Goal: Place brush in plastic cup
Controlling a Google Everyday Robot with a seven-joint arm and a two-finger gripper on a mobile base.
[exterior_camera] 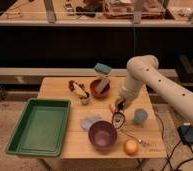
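A pale wooden table stood before dark shelving, bearing a green plastic tray, a glossy purple bowl and a reddish-brown bowl. The gripper hung between the purple bowl and the light blue plastic cup, clamped on the brush. Its whitish, dark-rimmed head pointed down, seemingly clear of the wood.

Two bowls, one plastic cup, one brush, one tray, one pincer over table

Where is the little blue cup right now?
Camera view: the plastic cup stands at the right of the table, just right of the gripper and brush.
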